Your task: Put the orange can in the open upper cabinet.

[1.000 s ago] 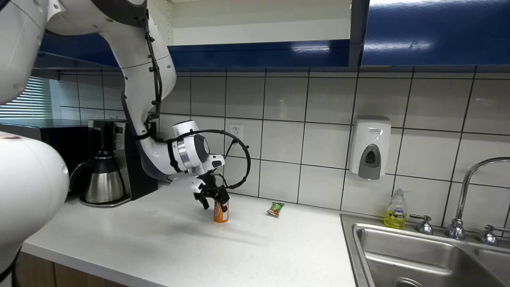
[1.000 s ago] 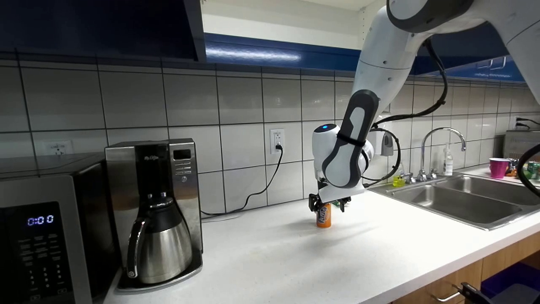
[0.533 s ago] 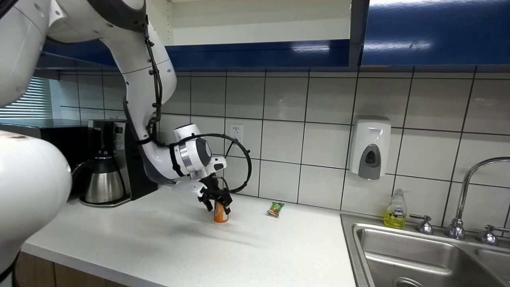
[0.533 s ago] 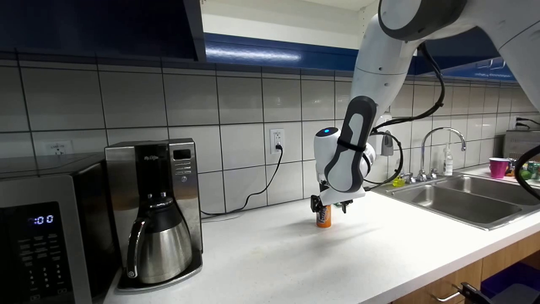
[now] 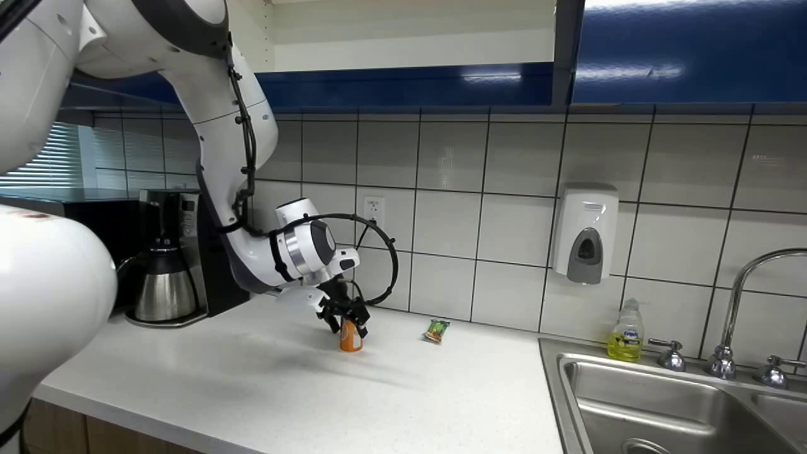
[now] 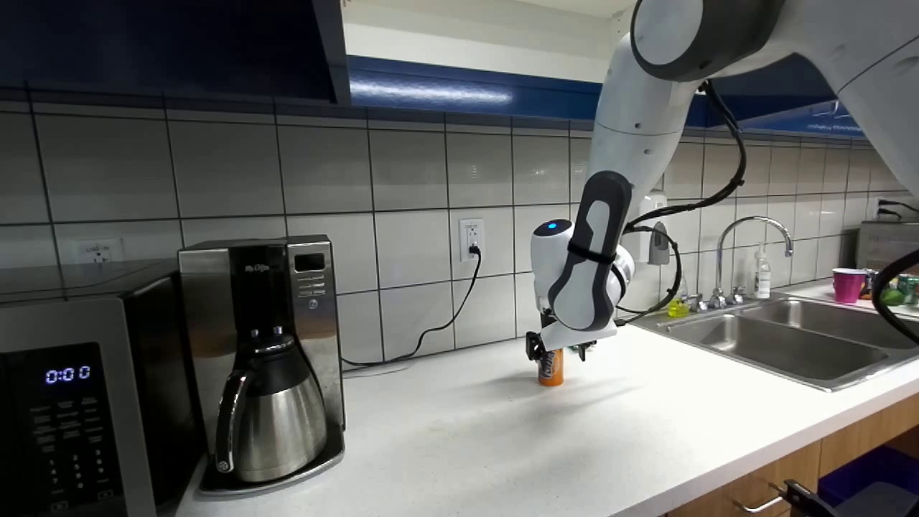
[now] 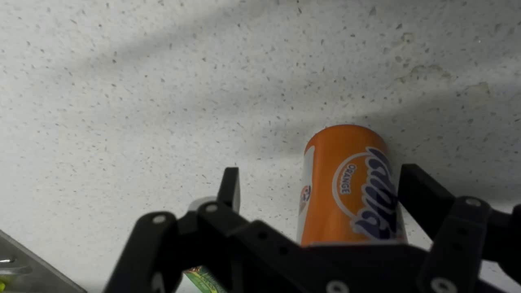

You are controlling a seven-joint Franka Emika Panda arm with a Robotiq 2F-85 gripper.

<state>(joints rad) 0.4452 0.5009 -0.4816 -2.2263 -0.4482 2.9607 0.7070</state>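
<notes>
The orange can (image 5: 351, 340) stands upright on the counter and shows in both exterior views (image 6: 551, 372). In the wrist view the can (image 7: 346, 191) is between my two fingers, its upper end hidden by the gripper. My gripper (image 7: 319, 181) is open around it. A wide gap shows between the can and the left finger in that view; the right finger is very close to it, perhaps touching. The gripper points down over the can in both exterior views (image 5: 348, 328) (image 6: 558, 350). The open upper cabinet (image 5: 413, 38) is above the counter, its pale interior visible; it also shows here (image 6: 467, 32).
A small green packet (image 5: 436, 330) lies near the wall. The coffee maker (image 6: 262, 359) and microwave (image 6: 64, 388) stand at one end of the counter. The sink (image 5: 643, 397), yellow soap bottle (image 5: 625, 334) and soap dispenser (image 5: 586, 233) are at the other. A blue cabinet door (image 5: 687, 50) hangs beside the opening.
My gripper has moved down slightly and a little sideways over the can, staying open. The can stands in nearly the same place, perhaps shifted very slightly.
</notes>
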